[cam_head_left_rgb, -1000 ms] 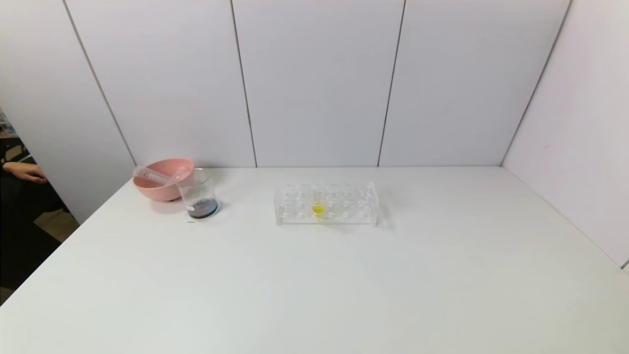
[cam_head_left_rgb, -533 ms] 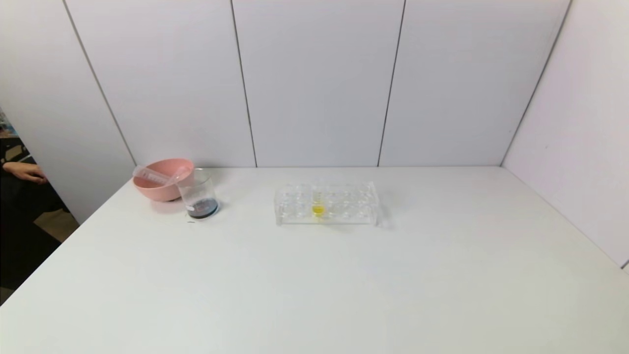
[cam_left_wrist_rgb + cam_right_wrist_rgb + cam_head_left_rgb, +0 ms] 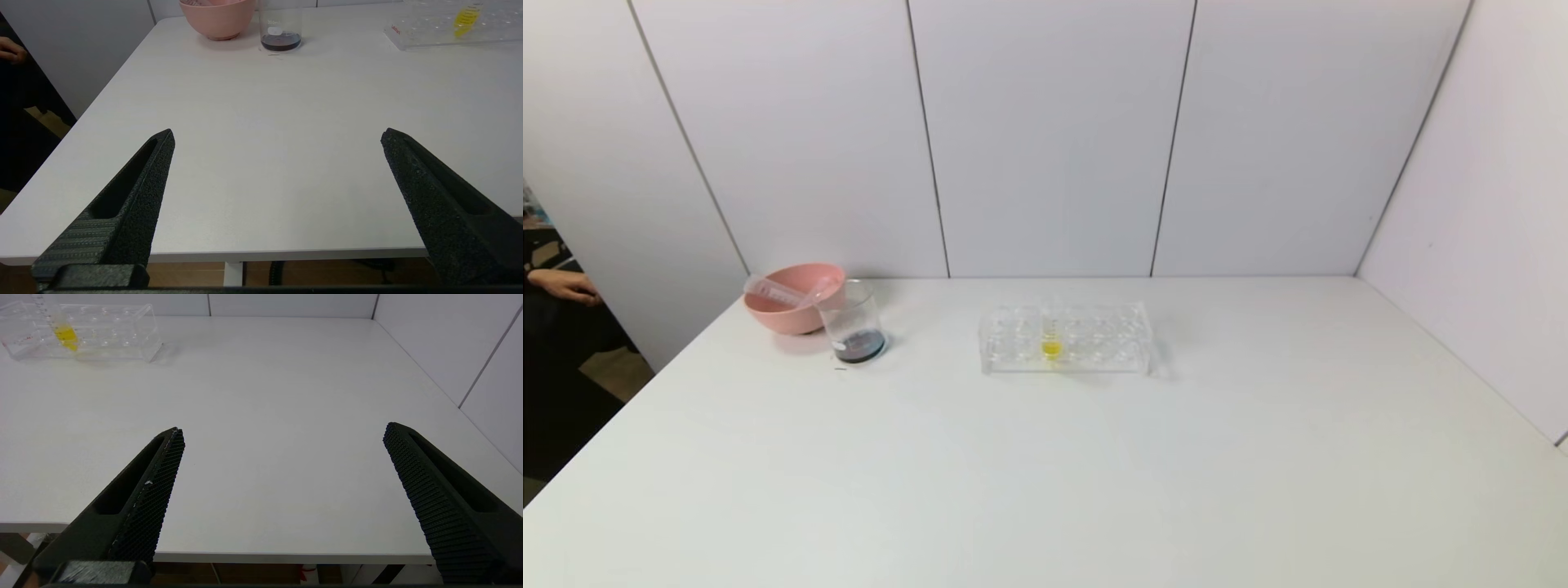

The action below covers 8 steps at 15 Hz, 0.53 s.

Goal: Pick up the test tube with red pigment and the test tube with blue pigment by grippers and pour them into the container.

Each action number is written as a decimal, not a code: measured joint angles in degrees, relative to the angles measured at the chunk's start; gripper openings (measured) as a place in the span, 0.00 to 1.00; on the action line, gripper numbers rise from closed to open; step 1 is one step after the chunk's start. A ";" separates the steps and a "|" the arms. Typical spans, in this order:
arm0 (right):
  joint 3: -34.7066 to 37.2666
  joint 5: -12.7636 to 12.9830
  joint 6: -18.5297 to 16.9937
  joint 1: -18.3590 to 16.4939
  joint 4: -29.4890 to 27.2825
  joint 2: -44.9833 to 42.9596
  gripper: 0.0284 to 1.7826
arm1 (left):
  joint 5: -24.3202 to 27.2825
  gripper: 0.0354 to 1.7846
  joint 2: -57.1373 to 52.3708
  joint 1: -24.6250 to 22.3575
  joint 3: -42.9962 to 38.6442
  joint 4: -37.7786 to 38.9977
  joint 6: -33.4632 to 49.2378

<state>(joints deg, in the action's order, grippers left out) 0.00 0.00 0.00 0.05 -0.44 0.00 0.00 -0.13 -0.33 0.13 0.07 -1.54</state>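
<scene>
The clear container (image 3: 854,321) stands at the back left of the table with dark purple liquid in its bottom; it also shows in the left wrist view (image 3: 280,25). No tube holding red or blue liquid is in view. An empty clear tube (image 3: 783,292) lies across the pink bowl (image 3: 792,299). Neither gripper shows in the head view. My left gripper (image 3: 278,136) is open and empty over the table's front edge, far from the container. My right gripper (image 3: 284,433) is open and empty over the front edge too.
A clear tube rack (image 3: 1064,338) stands mid-table with one yellow-liquid tube (image 3: 1051,336) in it; the rack also shows in the right wrist view (image 3: 81,332). White walls close the back and right. A person's hand (image 3: 564,284) is beyond the left wall.
</scene>
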 joint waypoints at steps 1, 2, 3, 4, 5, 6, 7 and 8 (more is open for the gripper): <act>0.00 0.00 0.00 0.00 0.00 0.00 1.00 | 0.00 0.99 0.00 0.00 -0.04 -0.02 0.00; 0.00 0.00 0.00 0.02 0.00 0.00 1.00 | 0.00 0.99 0.00 0.00 -0.11 -0.02 0.00; 0.00 0.00 0.00 0.02 0.00 0.00 1.00 | 0.00 0.99 0.00 0.00 -0.11 -0.05 -0.04; 0.00 0.00 0.00 0.02 0.00 0.00 1.00 | 0.00 0.99 0.02 0.00 -0.11 -0.05 -0.02; 0.00 0.00 0.00 0.02 0.00 0.00 1.00 | 0.02 0.99 0.02 0.00 -0.11 -0.02 0.00; 0.00 0.00 0.00 0.02 0.00 0.00 1.00 | 0.02 0.99 0.02 0.00 -0.13 -0.05 -0.02; 0.00 0.00 0.00 0.02 0.00 0.00 1.00 | 0.00 0.99 0.02 0.00 -0.13 -0.05 -0.04; 0.00 0.00 0.00 0.02 0.00 0.00 1.00 | 0.02 0.99 0.02 0.00 -0.13 -0.05 -0.02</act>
<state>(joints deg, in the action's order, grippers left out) 0.00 0.00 0.00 0.07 -0.44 0.00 0.02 -0.11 -0.33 0.00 0.02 -1.56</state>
